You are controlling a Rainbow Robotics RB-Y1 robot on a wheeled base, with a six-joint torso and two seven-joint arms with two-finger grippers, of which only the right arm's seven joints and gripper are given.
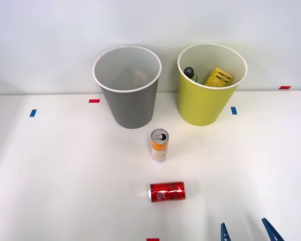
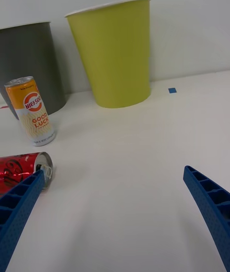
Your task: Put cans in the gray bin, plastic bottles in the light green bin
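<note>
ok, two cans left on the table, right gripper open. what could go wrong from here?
1. The red metal can lies on its side; a nudge from the open right gripper may roll it away.
2. The upright slim orange-and-white can could tip if brushed.
3. The gray bin and yellow-green bin stand close; a drop could go wrong.

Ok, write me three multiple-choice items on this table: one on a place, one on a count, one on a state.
1. Where is the orange-and-white can?
A. In front of the gray bin
B. Inside the light green bin
C. Behind both bins

2. How many cans are on the table?
A. One
B. Two
C. Four

3. How does the red can lie?
A. Upright
B. On its side
C. Crushed flat

Answers: 1 A, it stands on the table just before that bin. 2 B, one orange-and-white, one red. 3 B, its length runs along the tabletop.
</note>
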